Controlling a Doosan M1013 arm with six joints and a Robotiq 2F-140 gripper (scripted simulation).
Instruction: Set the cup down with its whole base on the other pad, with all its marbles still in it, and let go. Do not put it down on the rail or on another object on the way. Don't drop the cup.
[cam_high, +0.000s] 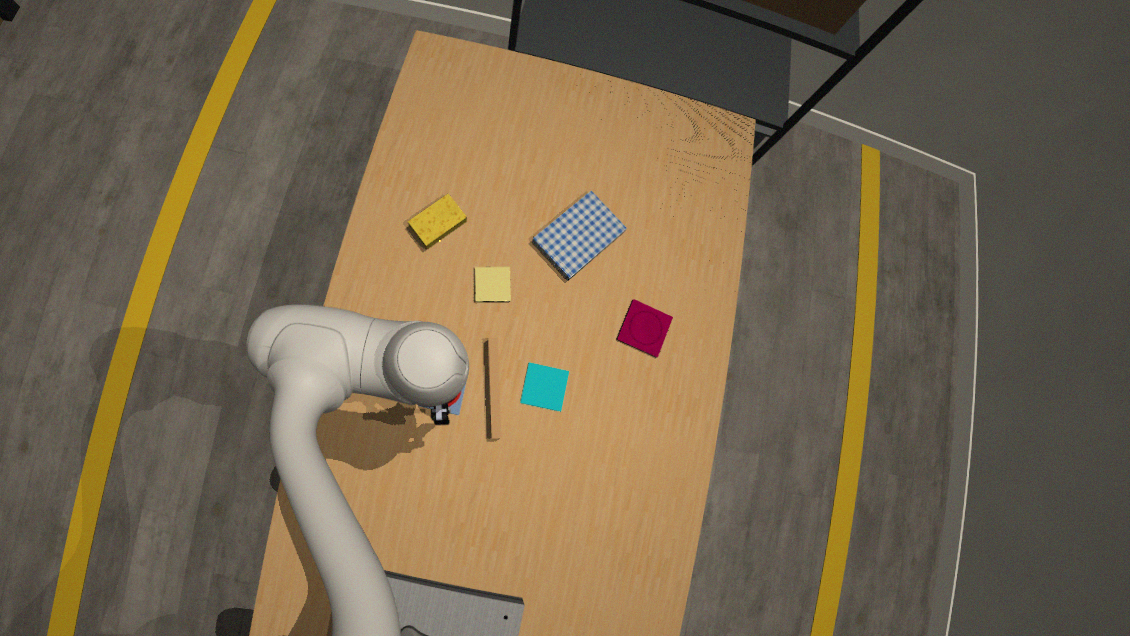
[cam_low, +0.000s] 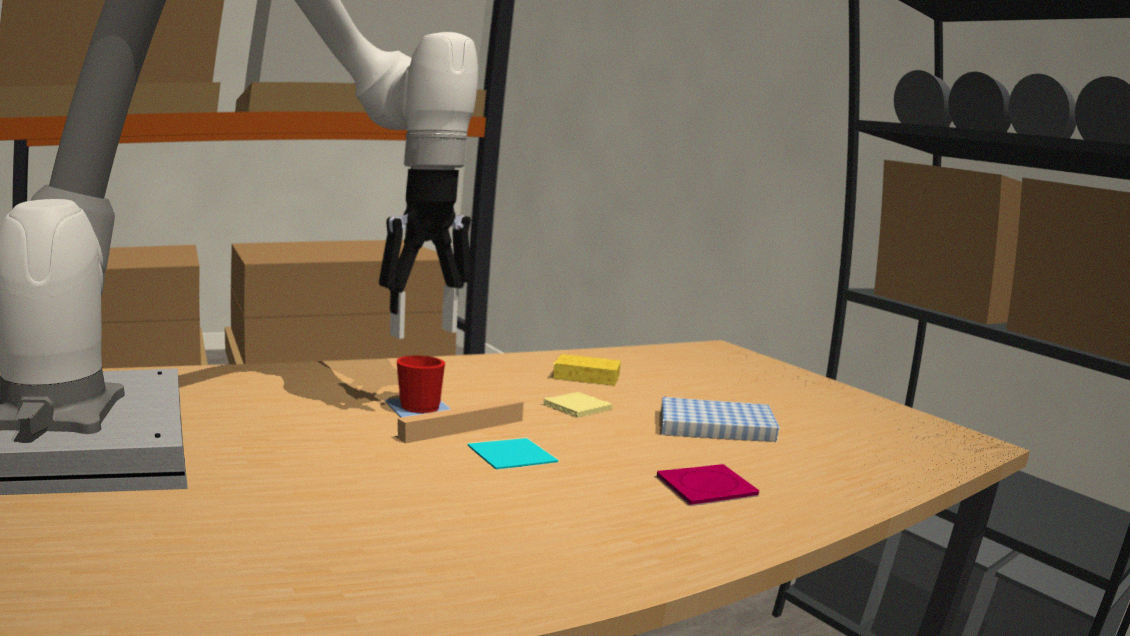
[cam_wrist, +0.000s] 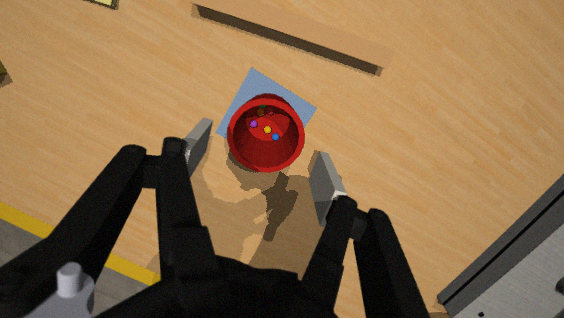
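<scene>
On the light blue pad left of the wooden rail stands the red cup, upright, with small coloured marbles loose in its bottom. It looks rigid and light, probably smooth-walled, so a level squeeze across the mid-wall seems safest; any tilt would roll the marbles out. Above it hangs the gripper, fingers spread partway, holding and touching nothing. Right of the rail lies the cyan pad.
</scene>
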